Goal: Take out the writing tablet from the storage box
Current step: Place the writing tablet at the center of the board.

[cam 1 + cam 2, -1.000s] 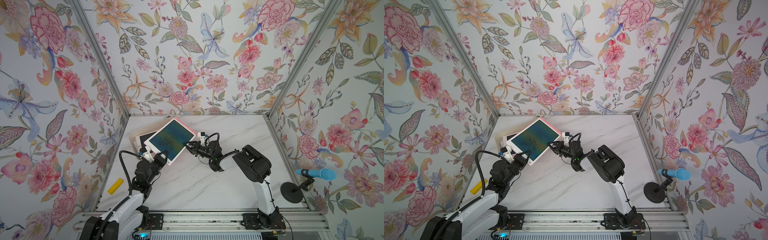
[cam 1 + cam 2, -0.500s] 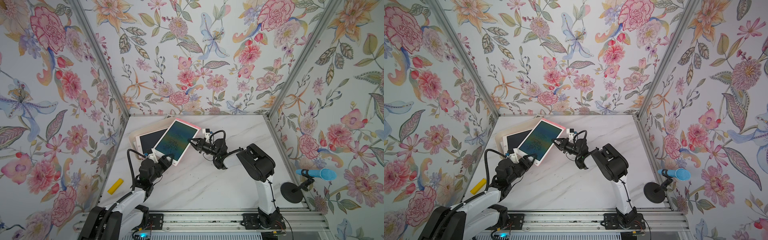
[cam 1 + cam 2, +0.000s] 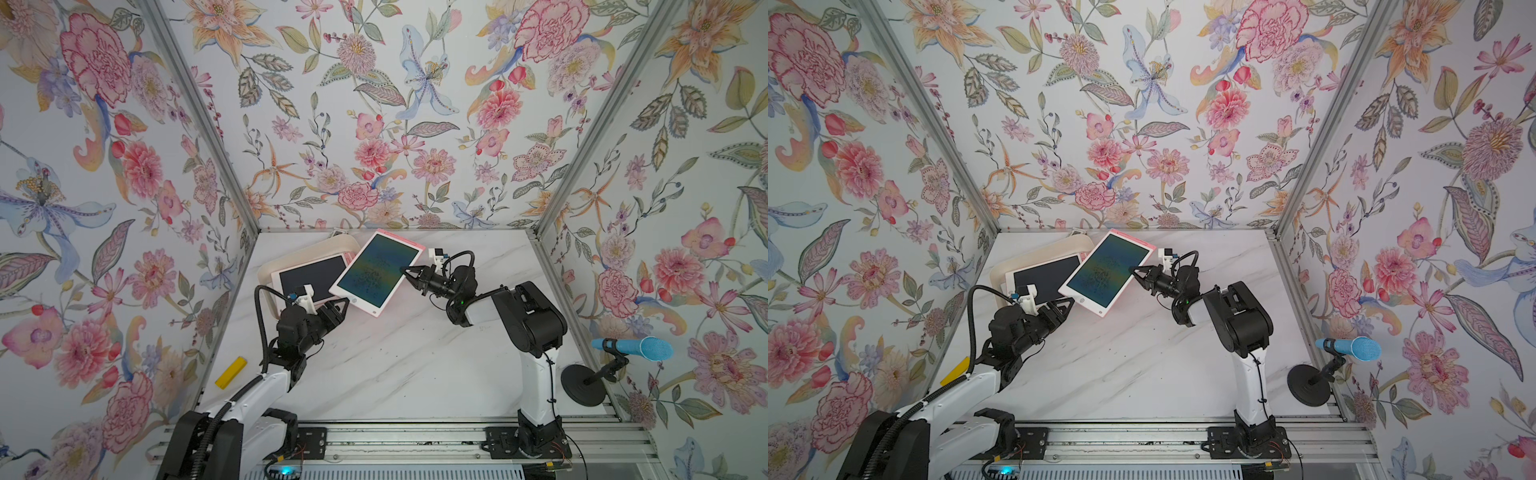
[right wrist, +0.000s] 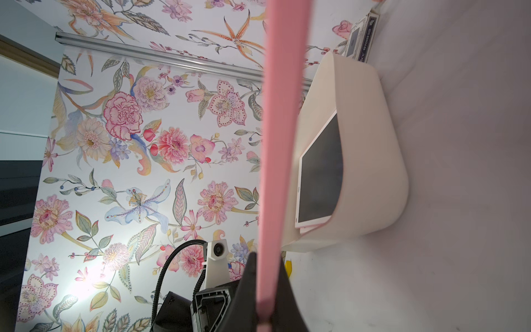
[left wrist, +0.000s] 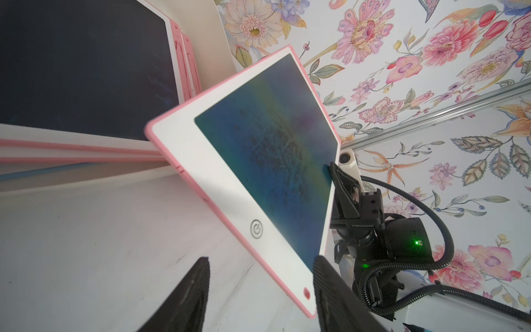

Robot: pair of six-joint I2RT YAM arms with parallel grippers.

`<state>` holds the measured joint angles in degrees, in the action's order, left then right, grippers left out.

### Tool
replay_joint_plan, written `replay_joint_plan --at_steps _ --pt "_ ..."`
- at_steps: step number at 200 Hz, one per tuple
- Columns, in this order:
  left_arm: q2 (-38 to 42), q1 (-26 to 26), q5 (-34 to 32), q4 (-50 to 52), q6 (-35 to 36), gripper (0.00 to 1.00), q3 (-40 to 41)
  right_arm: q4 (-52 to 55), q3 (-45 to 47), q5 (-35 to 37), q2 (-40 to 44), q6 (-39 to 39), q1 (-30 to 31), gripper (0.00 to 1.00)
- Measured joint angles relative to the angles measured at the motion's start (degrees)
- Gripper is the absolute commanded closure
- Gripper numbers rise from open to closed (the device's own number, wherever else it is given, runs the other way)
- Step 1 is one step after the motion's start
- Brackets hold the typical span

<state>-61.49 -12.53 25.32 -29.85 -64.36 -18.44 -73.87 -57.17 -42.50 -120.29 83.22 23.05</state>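
Desk (image 3: 415,353): white surface with grey marble veining, flat, enclosed by flowered walls on three sides. Storage box (image 3: 286,259) sits in the far left corner, turned askew to the walls. A small grey-white card (image 3: 340,232) stands at the back wall just behind it. A yellow block (image 3: 230,372) lies at the left edge. A black microphone stand (image 3: 583,384) occupies the near right corner.

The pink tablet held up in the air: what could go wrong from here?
Only the right gripper pinches the writing tablet, by one edge; the left gripper is open, so the tablet could twist or slip. One side overhangs the storage box, so a swing might knock its rim.
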Motion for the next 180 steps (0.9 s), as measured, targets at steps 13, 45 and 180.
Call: replay_joint_plan --at_steps 13,45,180 --pt "0.0 0.8 0.5 1.3 1.0 0.40 -0.1 1.0 0.0 -2.4 1.0 0.0 -2.6 1.00" --pt "-0.2 2.3 1.6 5.1 4.1 0.40 -1.7 5.9 -1.2 -8.9 2.9 -1.4 -8.8 1.00" --pt "-9.2 2.4 6.3 9.2 13.7 0.40 -8.0 36.4 -31.4 -28.0 -10.1 -18.8 -24.4 1.00"
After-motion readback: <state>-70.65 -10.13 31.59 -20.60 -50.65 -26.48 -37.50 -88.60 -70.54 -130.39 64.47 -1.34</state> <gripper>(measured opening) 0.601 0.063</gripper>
